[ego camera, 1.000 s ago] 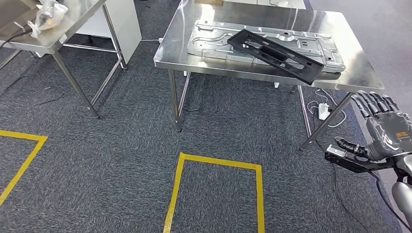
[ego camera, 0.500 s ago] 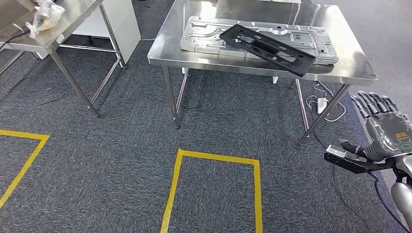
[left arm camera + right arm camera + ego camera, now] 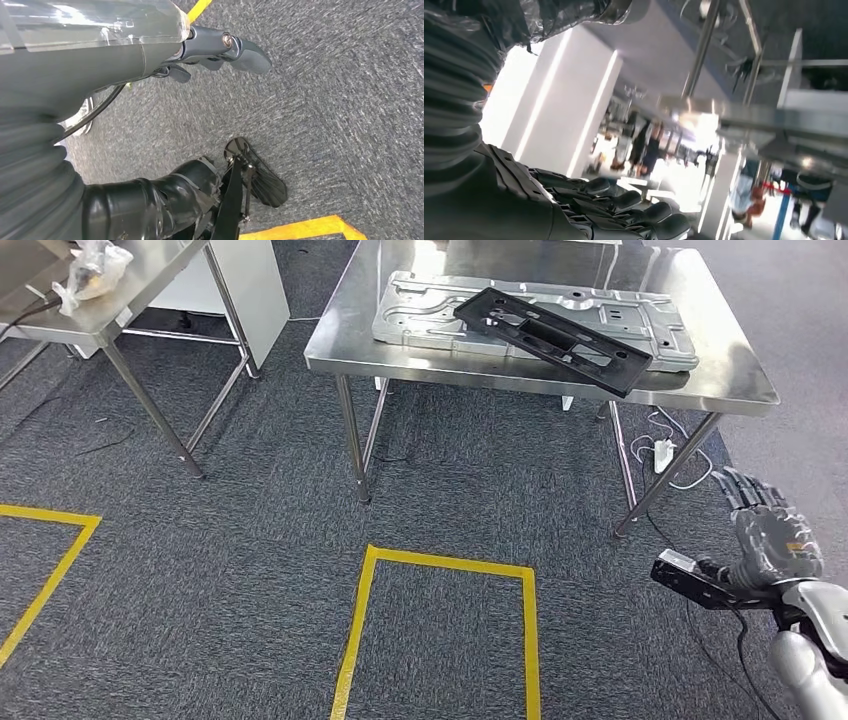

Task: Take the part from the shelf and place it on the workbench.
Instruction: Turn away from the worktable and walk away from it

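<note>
A long black frame part lies slantwise on a silver stamped plate on the steel workbench. My right hand hangs low, to the right of the workbench and below its edge, near its right front leg. Its fingers are straight and apart and it holds nothing. The same dark fingers show in the right wrist view with nothing between them. My left hand hangs over the grey carpet, thumb out, nothing in it.
A second steel table with a plastic bag stands at the far left, next to a white cabinet. Yellow tape marks a square on the carpet. A white power strip and cables lie under the workbench's right side.
The camera shifted, so the workbench sits a little higher in the picture. My right hand has dropped lower and turned slightly. The black part stays on the plate.
</note>
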